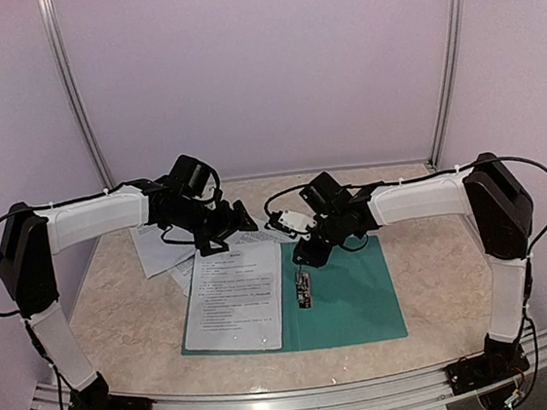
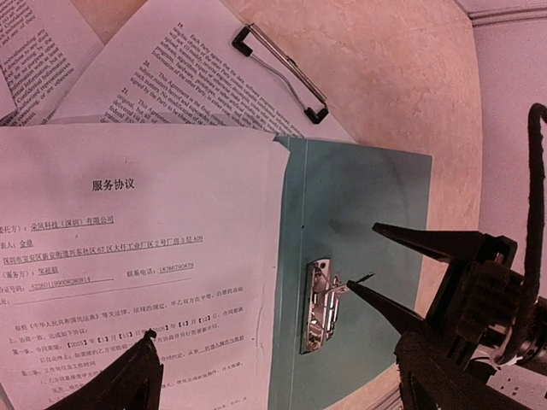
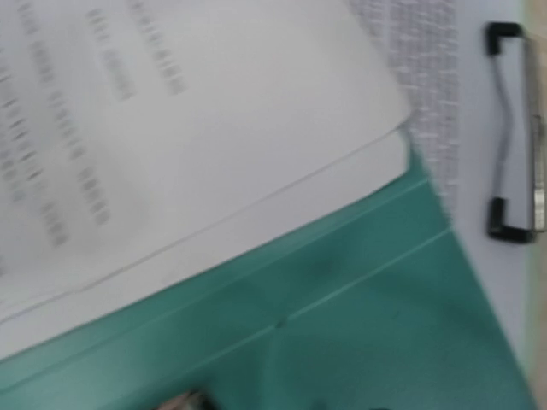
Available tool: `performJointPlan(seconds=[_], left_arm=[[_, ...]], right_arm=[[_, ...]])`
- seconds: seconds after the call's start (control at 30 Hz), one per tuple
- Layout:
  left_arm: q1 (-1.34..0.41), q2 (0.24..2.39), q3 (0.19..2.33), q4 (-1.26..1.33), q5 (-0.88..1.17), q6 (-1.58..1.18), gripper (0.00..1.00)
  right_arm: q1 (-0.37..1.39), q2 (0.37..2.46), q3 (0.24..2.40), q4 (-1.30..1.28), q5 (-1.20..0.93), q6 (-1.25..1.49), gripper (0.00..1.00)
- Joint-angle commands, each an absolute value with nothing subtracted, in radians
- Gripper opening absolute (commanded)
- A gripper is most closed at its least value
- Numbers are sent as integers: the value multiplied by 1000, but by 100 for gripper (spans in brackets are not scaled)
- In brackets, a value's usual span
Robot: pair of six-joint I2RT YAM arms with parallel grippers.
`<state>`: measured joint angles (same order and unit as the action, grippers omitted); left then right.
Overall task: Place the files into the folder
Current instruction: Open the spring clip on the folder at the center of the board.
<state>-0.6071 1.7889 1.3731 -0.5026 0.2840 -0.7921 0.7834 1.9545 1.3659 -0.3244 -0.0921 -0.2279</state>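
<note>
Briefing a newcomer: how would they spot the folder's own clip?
Find the open teal folder on the table. On its centre fold, right of the printed sheet, lies a small silver clip. The other clip, beyond the folder, is a long black-ended wire.

The right half of the folder (image 2: 376,179) lies bare, but the right pincer (image 2: 361,256) and metal clip (image 2: 320,303) crowd its spine.

I read the bold heading 服务协议 on the top sheet (image 2: 128,282), with 有限公司 ending a line below it. The sheet behind it (image 2: 171,77) bore slanted English print; only "This Agreement" came clear.
</note>
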Motion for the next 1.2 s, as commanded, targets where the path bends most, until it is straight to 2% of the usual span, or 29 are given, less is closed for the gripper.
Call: performJointPlan(seconds=[0.0,0.13,0.4,0.63,0.8,1.17], left_arm=[[-601,1768,1352,-506,283,-760,92],[-601,1761,1336,-503,282,-761,92],[-602,1769,1314,-526,255,-739,93],[-604,1710,1249,-586,103,-729,94],[-597,1714,1245,-675,-30,-720,94],[-480,1820,1276,-659,-56,-616,94]], right_arm=[[741,2003,1415,-314,-82,-226,47],[724,2030,1453,-307,-91,-209,51],[713,1965,1465,-275,-118,-132,67],[684,1817,1192,-197,-20,56,65],[682,1716,984,-133,-41,133,64],[682,1625,850,-105,-71,179,63]])
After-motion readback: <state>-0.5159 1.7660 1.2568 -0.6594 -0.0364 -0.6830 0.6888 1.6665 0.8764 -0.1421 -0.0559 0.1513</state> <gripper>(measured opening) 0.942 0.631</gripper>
